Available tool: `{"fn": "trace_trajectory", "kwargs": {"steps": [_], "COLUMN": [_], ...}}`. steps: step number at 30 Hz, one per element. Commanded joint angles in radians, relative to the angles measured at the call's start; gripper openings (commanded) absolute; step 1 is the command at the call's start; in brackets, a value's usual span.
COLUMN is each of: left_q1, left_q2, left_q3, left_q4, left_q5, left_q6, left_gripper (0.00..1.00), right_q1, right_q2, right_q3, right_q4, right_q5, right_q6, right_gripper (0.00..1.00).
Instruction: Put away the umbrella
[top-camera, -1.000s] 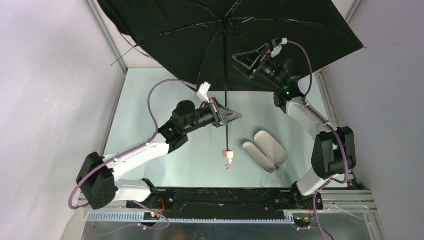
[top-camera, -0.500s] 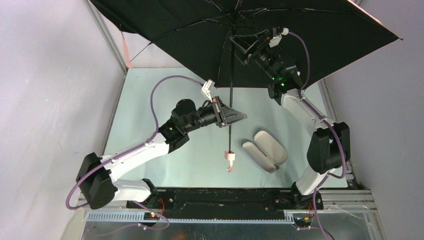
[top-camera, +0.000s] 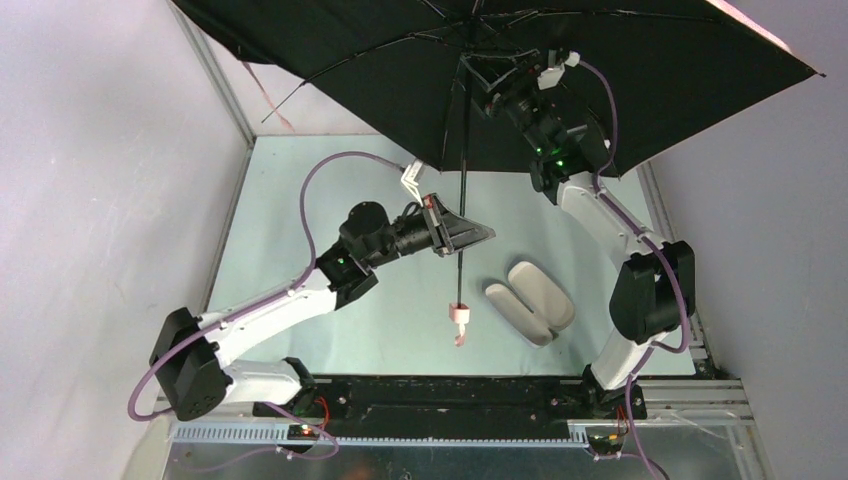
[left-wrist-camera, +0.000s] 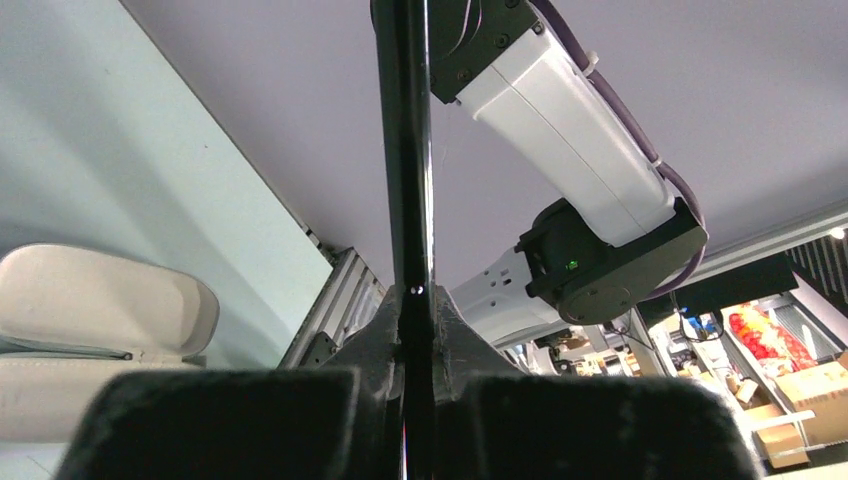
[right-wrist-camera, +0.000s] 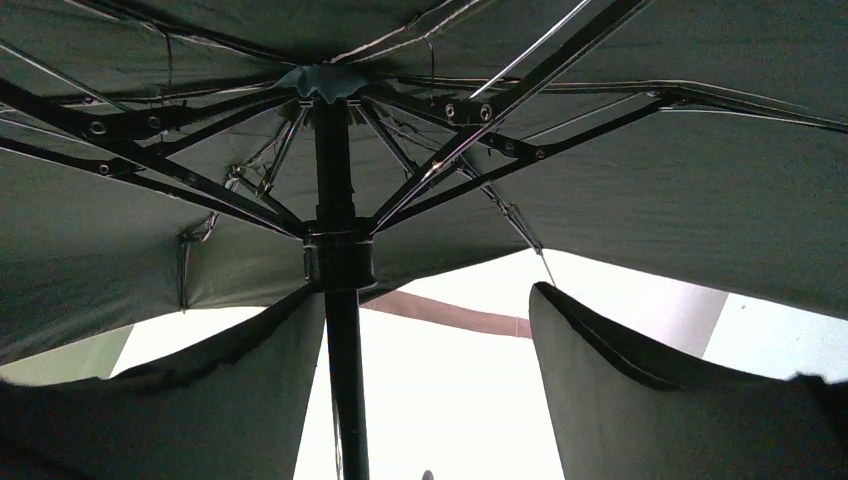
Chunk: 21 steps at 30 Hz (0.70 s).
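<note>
Pale pink fabric umbrella (top-camera: 560, 60), fully open, black underside facing the near side. Spread high above the far edge of the pale green bench (top-camera: 290, 190) and overhanging the far-right corner. Resting on nothing; carried by the slim dark shaft (top-camera: 462, 190) alone. Not yet collapsed, so task judged early: fold first, stow after.

Left arm in from the near-left corner. Left gripper (top-camera: 470, 237) clamped hard on the shaft over mid-bench, roughly midway between canopy and handle. In the left wrist view, pads (left-wrist-camera: 230, 420) pressed flat against either side of the shaft (left-wrist-camera: 415, 200). Likely an anchor grip: keeps the pole steady for the other arm's work.

Right arm up from the near-right corner, wrist tucked under the canopy. Right gripper (top-camera: 490, 88) with jaws well apart, straddling the shaft just below the black runner collar (right-wrist-camera: 338, 258). One finger (right-wrist-camera: 650, 400) clearly off the pole; the other close against it, contact impossible to tell. Holding nothing. Probably lined up to take the runner and draw it down the pole, hence the position by the ribs.

Smooth pale oblong hard case (top-camera: 530, 300), lying open in two halves toward the near-right of the bench, untouched.

Short pink handle (top-camera: 458, 318) at the shaft's lower end, near the middle of the near edge, just left of the case and apart from it.
</note>
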Motion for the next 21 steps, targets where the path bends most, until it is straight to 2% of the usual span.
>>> {"fn": "trace_trajectory", "kwargs": {"steps": [1,5,8,12,17,21], "left_q1": [-0.008,-0.01,-0.009,-0.008,-0.008,-0.007], "left_q2": [-0.063,-0.067,-0.07,-0.07,-0.041,-0.041], "left_q3": [-0.014,-0.022,-0.023,-0.026,-0.013,-0.01], "left_q4": [0.155,0.155,0.149,0.167,0.203,0.195], "left_q5": [-0.006,-0.006,-0.011,-0.031,-0.012,-0.006], "left_q6": [0.031,0.026,0.021,0.009,-0.016,-0.013], "left_gripper": [0.0,0.0,0.0,0.0,0.0,0.0], "right_q1": [-0.004,-0.009,-0.013,-0.019,-0.026,-0.027], "right_q2": [-0.003,0.0,0.006,0.012,0.018,0.036], "right_q3": [0.054,0.058,0.073,0.072,0.051,0.104], "right_q4": [0.03,0.055,0.065,0.098,0.143,0.092], "right_q5": [0.058,0.057,0.017,-0.033,-0.023,-0.027], "right_q6": [0.012,0.028,0.021,0.01,0.039,0.026], "right_gripper": [0.74,0.73,0.8,0.82,0.8,0.78]}}
